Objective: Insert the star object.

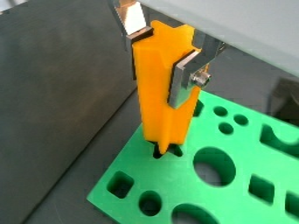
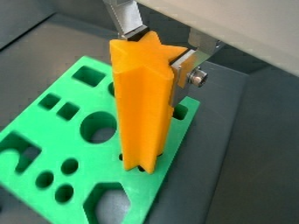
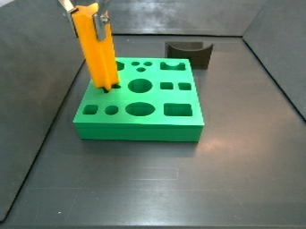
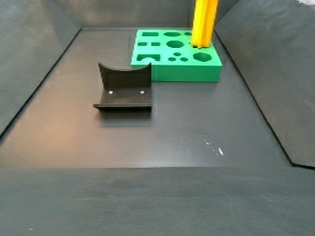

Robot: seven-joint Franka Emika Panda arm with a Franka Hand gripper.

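- Star object (image 1: 160, 87) in a wrist view: clamped near its top by the end effector (image 1: 163, 54), long axis upright, lower tip over green block (image 1: 211, 175) hole.
- Side view: star object (image 3: 95, 54) stands vertical at the block's (image 3: 143, 112) star-shaped hole; dark curved block (image 3: 189, 52) sits apart on the worktop (image 3: 156, 179).

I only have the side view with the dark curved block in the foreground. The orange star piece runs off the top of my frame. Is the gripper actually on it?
Observer: Yes. In a side view the gripper clamps the star object near its top end, silver fingers on opposite sides.
Operator: Has its lower end entered the green block?
Observer: In both wrist views its tip is over a star-shaped hole in the green block, all of its length above the surface.
Operator: Which hole?
Observer: One along the block's edge, next to a large round hole.
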